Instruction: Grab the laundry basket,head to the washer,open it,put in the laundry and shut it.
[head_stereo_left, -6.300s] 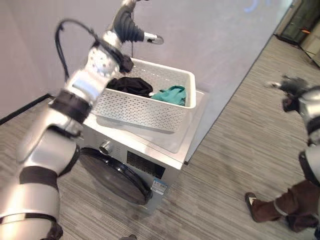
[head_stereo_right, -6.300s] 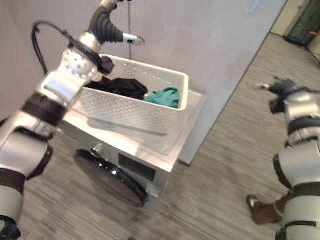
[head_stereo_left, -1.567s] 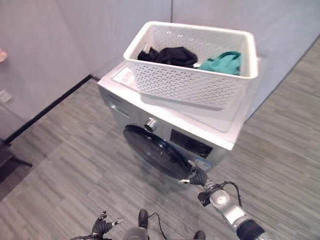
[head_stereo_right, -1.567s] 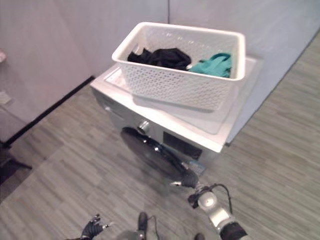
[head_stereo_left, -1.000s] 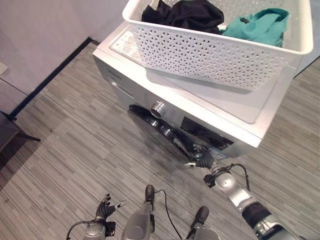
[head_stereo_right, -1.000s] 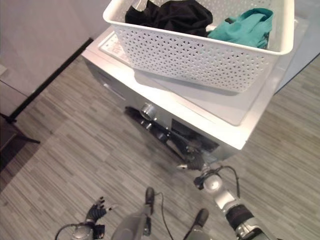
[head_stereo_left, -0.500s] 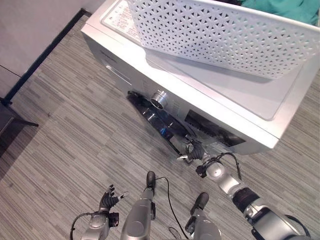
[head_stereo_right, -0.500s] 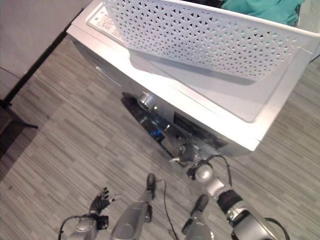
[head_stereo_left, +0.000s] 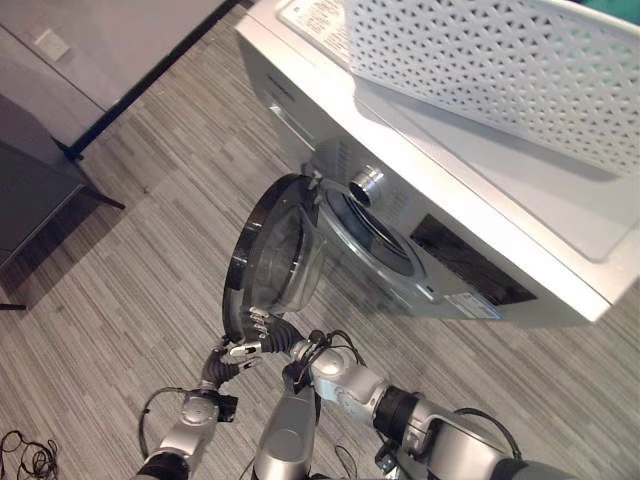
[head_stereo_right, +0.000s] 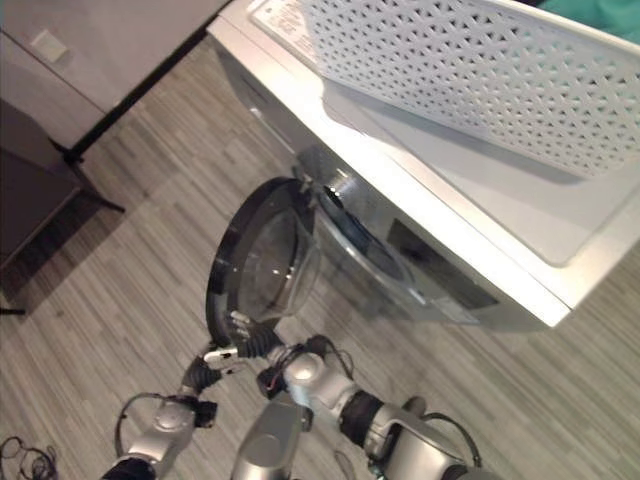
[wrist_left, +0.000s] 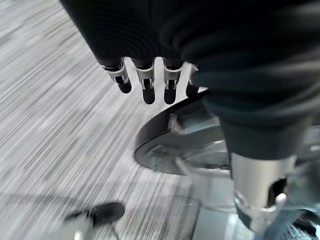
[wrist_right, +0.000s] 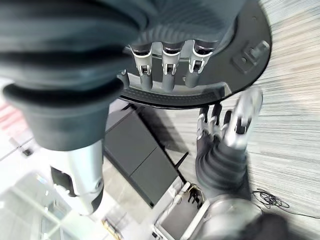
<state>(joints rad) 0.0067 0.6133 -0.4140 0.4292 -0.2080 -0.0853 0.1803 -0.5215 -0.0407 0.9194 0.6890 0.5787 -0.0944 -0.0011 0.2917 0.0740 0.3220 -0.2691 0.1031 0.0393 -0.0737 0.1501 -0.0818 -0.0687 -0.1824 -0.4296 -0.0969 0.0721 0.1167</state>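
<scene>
Left eye view looks down on the washer (head_stereo_left: 470, 190), a silver front-loader with its round, dark-rimmed door (head_stereo_left: 268, 258) swung wide open toward the floor side, hinged beside the drum opening (head_stereo_left: 372, 228). On the washer's flat top sits the white perforated laundry basket (head_stereo_left: 500, 60), and a sliver of teal laundry (head_stereo_right: 600, 22) shows above its near rim. Below the door's lower edge the right hand (head_stereo_left: 258, 330) reaches across with its fingers open against the dark rim; in the right wrist view those fingers (wrist_right: 167, 72) lie straight against the rim. The left hand (head_stereo_left: 228, 358) hangs just beside it, near the floor, with its fingers (wrist_left: 145, 82) loosely extended and holding nothing, close to the door's edge. A dark stand (head_stereo_left: 40, 200) sits on the grey plank floor (head_stereo_left: 130, 270) well apart from the washer.
</scene>
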